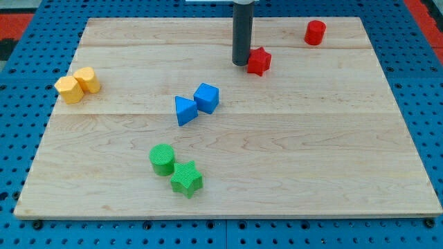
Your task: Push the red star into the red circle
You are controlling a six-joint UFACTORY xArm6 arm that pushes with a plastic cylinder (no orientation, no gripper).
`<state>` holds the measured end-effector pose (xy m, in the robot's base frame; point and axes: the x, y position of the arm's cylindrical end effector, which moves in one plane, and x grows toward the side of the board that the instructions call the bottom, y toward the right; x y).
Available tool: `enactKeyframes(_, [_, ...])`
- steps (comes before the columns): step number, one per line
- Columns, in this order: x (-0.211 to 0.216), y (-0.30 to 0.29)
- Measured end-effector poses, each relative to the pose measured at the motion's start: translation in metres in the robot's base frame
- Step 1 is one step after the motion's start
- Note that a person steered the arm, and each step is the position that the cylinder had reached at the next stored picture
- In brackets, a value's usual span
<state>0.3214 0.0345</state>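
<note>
The red star (259,61) lies on the wooden board (311,159) near the view's top, right of centre. The red circle (315,32), a short cylinder, stands near the view's top right, well apart from the star, up and to its right. My tip (241,63) is at the end of the dark rod, right against the star's left side.
A blue triangle (184,111) and a blue cube (206,97) touch near the board's middle. A green cylinder (162,160) and a green star (186,179) sit at the lower left. Two yellow blocks (77,85) sit at the left edge.
</note>
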Motion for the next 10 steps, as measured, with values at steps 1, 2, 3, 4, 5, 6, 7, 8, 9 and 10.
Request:
enactKeyframes(1, [0.004,0.024])
enactKeyframes(2, [0.000,0.075])
enactKeyframes(3, [0.005,0.095])
enactKeyframes(4, [0.042,0.084])
enactKeyframes(5, [0.036,0.094])
enactKeyframes(6, [0.002,0.094])
enactKeyframes(7, [0.004,0.105])
enactKeyframes(8, [0.037,0.097])
enactKeyframes(9, [0.034,0.126])
enactKeyframes(10, [0.018,0.130])
